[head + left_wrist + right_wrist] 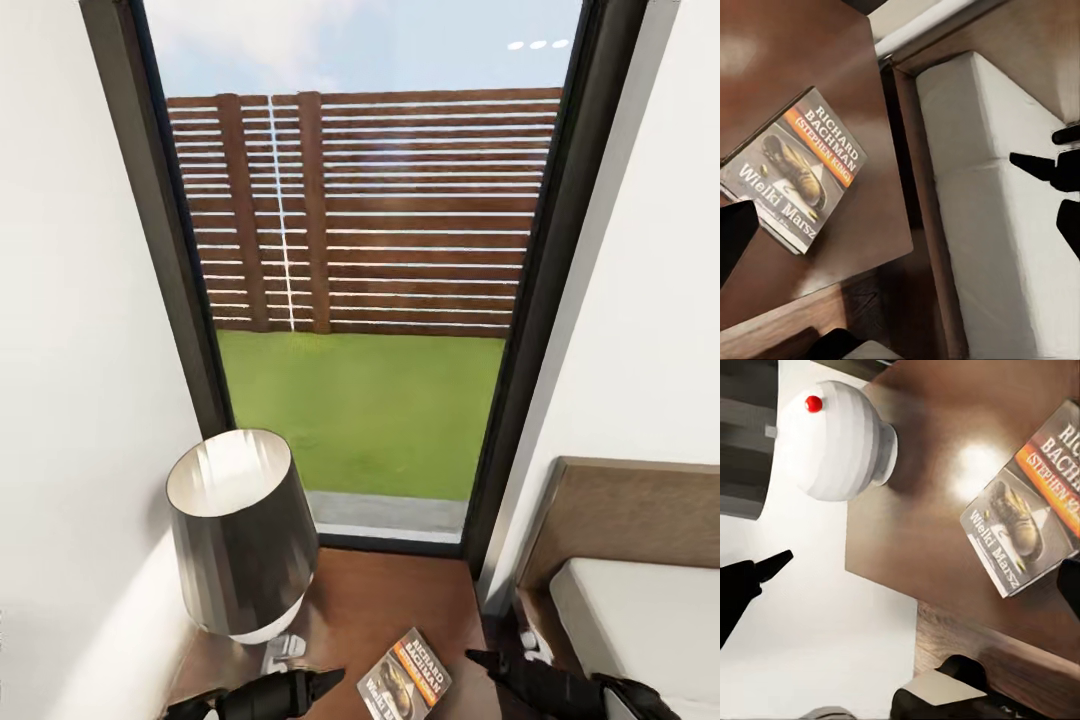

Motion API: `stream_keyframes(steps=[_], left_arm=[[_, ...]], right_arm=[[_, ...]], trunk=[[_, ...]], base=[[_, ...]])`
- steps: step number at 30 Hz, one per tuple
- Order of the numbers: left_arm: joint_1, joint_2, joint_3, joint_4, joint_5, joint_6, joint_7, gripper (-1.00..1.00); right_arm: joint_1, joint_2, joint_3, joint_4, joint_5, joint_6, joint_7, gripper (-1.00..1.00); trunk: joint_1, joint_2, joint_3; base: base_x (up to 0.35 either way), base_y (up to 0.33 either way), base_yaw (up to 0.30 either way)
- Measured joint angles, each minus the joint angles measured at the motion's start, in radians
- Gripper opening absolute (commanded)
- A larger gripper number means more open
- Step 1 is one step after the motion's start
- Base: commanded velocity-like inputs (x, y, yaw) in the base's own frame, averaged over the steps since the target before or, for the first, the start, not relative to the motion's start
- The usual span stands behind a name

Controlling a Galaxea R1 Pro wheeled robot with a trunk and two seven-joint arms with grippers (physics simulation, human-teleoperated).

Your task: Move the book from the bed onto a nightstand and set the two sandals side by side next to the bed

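We see only a corner of the bed (640, 610), cut off at lower right. The nightstand (390, 600) holds the lamp (240, 530) and, near its front edge, the book (405, 677), lying free. Both grippers, left (325, 682) and right (480, 660), are cropped; we cannot tell their spread.

Bright daylight through the window (365, 300); soft glare on the nightstand (979, 472); slightly blurred, blocky renders

The book (405, 679), grey cover with an orange band, lies flat and face up on the glossy dark nightstand (380, 600), between my left claw (325, 683) and my right claw (478, 659). The bed (640, 610), pale mattress in a brown frame, sits just beside my right claw.
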Motion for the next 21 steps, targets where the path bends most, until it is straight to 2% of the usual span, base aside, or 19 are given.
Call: stream_keyframes(steps=[1,2,3,5,7,11,16,21], left_arm=[[0.000,0.000,-0.002,0.013,-0.005,-0.013,0.000,1.00],[0.000,0.000,-0.007,0.037,-0.013,-0.037,0.001,1.00],[0.000,0.000,-0.010,0.049,-0.017,-0.047,0.001,1.00],[0.000,-0.001,-0.014,0.091,-0.027,-0.076,0.003,1.00],[0.000,-0.001,-0.016,0.119,-0.031,-0.091,0.003,1.00],[0.000,-0.002,-0.018,0.159,-0.033,-0.115,0.004,1.00],[0.000,-0.006,-0.020,0.227,-0.035,-0.170,0.005,1.00],[0.000,-0.024,-0.018,0.297,-0.037,-0.221,0.006,1.00]], right_arm=[[0.000,-0.003,0.000,0.010,0.029,-0.006,0.004,1.00],[0.000,-0.007,0.000,0.032,0.085,-0.024,0.008,1.00],[0.000,-0.006,0.000,0.046,0.112,-0.035,0.010,1.00],[0.000,-0.006,0.001,0.098,0.199,-0.078,0.011,1.00],[0.000,-0.005,-0.001,0.123,0.241,-0.097,0.011,1.00],[0.000,-0.005,-0.002,0.144,0.272,-0.112,0.009,1.00],[0.001,-0.005,-0.001,0.173,0.285,-0.118,0.008,1.00],[0.001,-0.005,-0.001,0.204,0.289,-0.120,0.007,1.00]], trunk=[[-0.004,0.007,0.003],[-0.008,0.014,0.006],[-0.012,0.021,0.009],[-0.019,0.035,0.016],[-0.027,0.049,0.022],[-0.042,0.077,0.035],[-0.061,0.112,0.050],[-0.081,0.147,0.066]], base=[[0.000,0.000,0.000],[0.000,0.000,0.000],[0.000,0.000,0.000],[0.000,0.000,0.000],[0.000,0.000,0.000],[0.000,0.000,0.000],[0.000,0.000,0.000],[0.000,0.000,0.000]])
